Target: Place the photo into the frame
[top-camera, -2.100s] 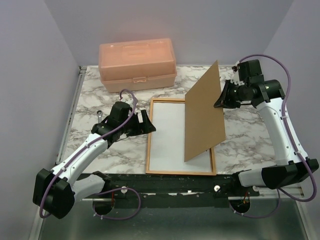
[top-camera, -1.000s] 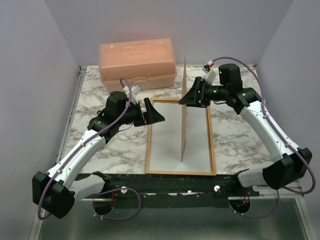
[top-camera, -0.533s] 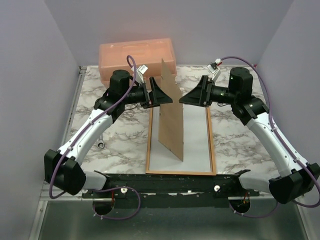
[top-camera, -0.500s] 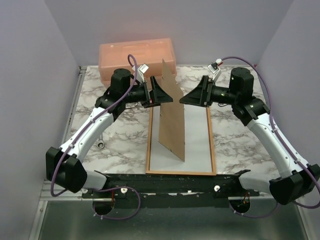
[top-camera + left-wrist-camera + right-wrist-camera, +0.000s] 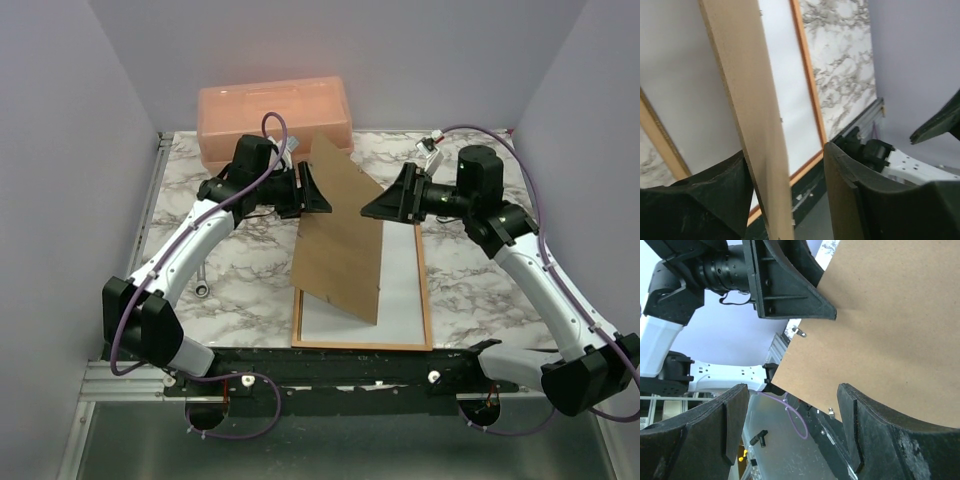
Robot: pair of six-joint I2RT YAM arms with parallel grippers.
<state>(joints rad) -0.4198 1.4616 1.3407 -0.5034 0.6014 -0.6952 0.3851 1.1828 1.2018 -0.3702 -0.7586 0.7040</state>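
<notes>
Marble table (image 5: pixel 470 290). Since half a second ago, board (image 5: pixel 340 250) leans lower, toward the left. Left gripper (image 5: pixel 322 192) now straddles its left edge, one finger touching, gap at the other: not clenched. Right gripper (image 5: pixel 372 210) released, just right of board. Count: one frame (image 5: pixel 425 300), near centre; one photo (image 5: pixel 400 290), white side up inside it; one board; one box (image 5: pixel 275 125), far left.

No text, label, brand, number or sign is legible in any view, whether on the peach plastic box (image 5: pixel 275 120), brown backing board (image 5: pixel 340 235) or frame (image 5: pixel 426 300).
</notes>
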